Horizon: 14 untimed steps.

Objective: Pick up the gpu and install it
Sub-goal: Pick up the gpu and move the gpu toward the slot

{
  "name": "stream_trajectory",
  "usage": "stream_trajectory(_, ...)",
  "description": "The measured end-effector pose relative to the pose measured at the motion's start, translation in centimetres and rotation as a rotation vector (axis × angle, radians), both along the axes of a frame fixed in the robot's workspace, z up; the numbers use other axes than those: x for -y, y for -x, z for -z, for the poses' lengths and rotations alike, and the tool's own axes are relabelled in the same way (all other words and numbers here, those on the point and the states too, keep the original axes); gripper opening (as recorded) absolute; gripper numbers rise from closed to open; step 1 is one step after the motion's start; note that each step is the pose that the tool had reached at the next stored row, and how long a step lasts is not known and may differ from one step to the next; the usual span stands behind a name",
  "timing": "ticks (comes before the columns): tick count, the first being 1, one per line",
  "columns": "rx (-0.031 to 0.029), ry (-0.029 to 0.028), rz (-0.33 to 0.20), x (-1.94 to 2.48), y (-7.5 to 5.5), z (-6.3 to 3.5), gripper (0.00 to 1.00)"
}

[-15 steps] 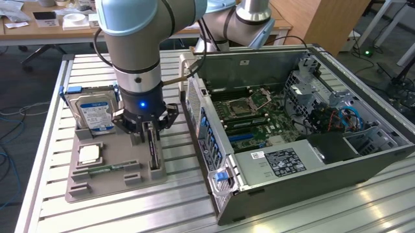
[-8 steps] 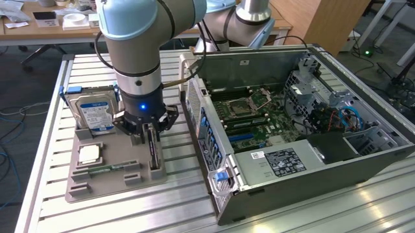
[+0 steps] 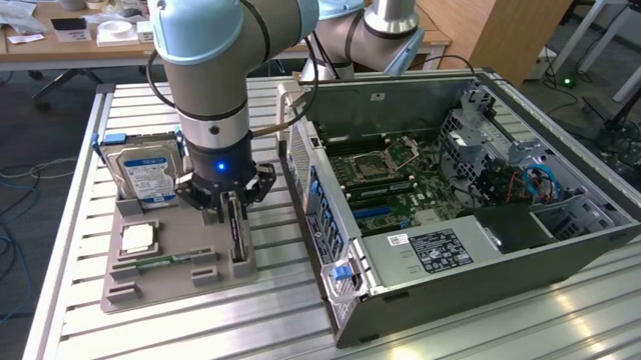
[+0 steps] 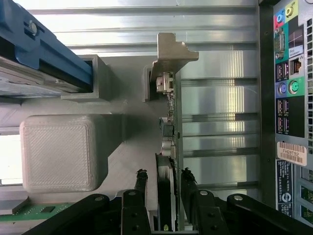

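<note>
The gpu (image 3: pixel 239 234) is a thin dark card standing on edge in a slot at the right side of the grey holder tray (image 3: pixel 150 291). In the wrist view the gpu (image 4: pixel 167 132) runs away from me, its silver end bracket (image 4: pixel 172 49) at the far end. My gripper (image 3: pixel 233 204) is lowered over the card. Its black fingers (image 4: pixel 141 180) straddle the near end of the card, with a small gap showing only on the left side. The gripper (image 4: pixel 164 175) is open and the card rests in its slot.
On the same tray stand a silver hard drive (image 3: pixel 145 176) with blue rails, a CPU (image 3: pixel 137 238) and a green memory stick (image 3: pixel 165 262). The open computer case (image 3: pixel 561 247) lies just to the exterior view's right, its rear port panel (image 4: pixel 288 98) close beside the card.
</note>
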<state>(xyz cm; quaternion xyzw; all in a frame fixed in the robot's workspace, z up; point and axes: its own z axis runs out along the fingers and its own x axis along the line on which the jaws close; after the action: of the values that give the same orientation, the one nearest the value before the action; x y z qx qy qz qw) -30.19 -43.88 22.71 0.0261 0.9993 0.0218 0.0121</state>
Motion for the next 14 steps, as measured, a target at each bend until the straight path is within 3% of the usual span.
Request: stream_trajectory(14, 0.0002, 0.0000, 0.000, 0.23, 0.00, 0.01, 0.42)
